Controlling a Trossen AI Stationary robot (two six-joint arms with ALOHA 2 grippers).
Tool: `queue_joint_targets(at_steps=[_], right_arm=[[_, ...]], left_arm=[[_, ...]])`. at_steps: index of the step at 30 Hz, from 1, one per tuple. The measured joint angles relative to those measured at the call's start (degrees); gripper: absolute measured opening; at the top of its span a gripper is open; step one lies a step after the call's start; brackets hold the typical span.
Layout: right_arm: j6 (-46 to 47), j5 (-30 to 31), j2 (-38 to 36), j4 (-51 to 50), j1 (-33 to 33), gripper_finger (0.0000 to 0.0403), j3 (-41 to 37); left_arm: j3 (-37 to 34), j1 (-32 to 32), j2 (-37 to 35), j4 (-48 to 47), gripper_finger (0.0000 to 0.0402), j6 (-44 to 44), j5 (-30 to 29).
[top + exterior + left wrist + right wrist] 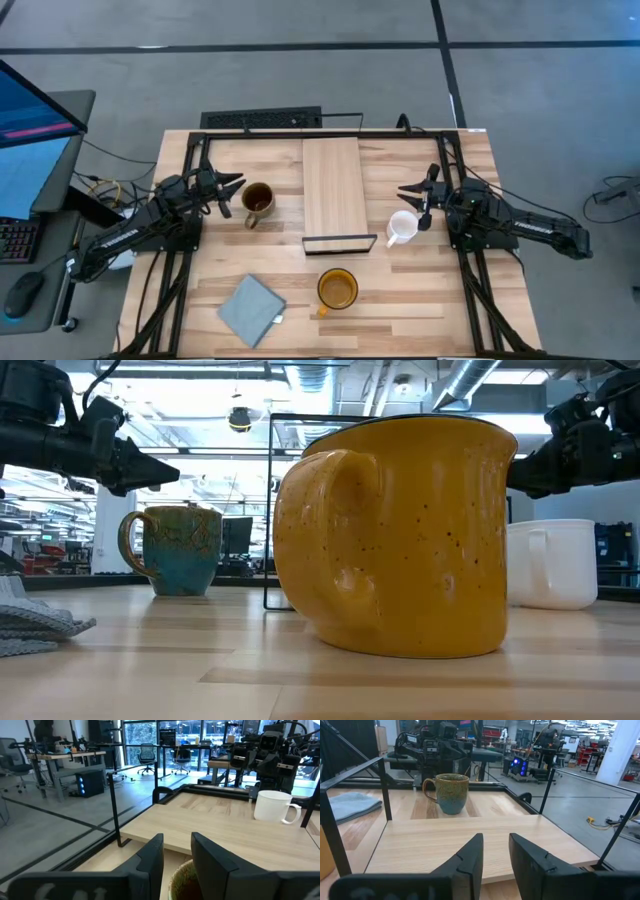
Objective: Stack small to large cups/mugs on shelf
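Three mugs: white (pixel 401 228); olive (pixel 257 200); yellow (pixel 337 289)

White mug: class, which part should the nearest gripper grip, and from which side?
The white mug stands upright beside the shelf, mouth up, handle toward the table's front edge. The right gripper, nearest it, should probably come from above and pinch the rim on the side away from the handle.

The dark left arm reaches in low from the left edge of the table, its two-finger left gripper (pixel 232 190) pointing toward the middle with fingers (pixel 150 855) parted by a narrow gap. Opposite, the dark right arm mirrors it from the right edge, its right gripper (pixel 412 197) likewise slightly parted and holding nothing.
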Motion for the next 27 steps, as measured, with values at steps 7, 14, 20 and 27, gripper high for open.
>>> queue_joint_targets(at_steps=[7,14,20,27], right_arm=[[0.00,0.17,0.02,-0.01,-0.11,0.0118,0.01],[0.00,0.17,-0.02,1.47,-0.11,0.0118,0.00],[4.45,0.18,0.00,6.99,-0.08,0.0118,0.01],[7.29,0.21,0.03,17.56,-1.28,0.0118,1.18]], left_arm=[[0.00,0.01,0.00,0.02,0.0091,0.01,0.00],[-0.01,-0.01,0.00,0.00,0.0091,0.00,-0.01],[-0.01,0.01,0.00,0.00,0.0091,-0.01,-0.02],[-0.01,0.00,0.00,0.01,0.0091,0.00,-0.01]])
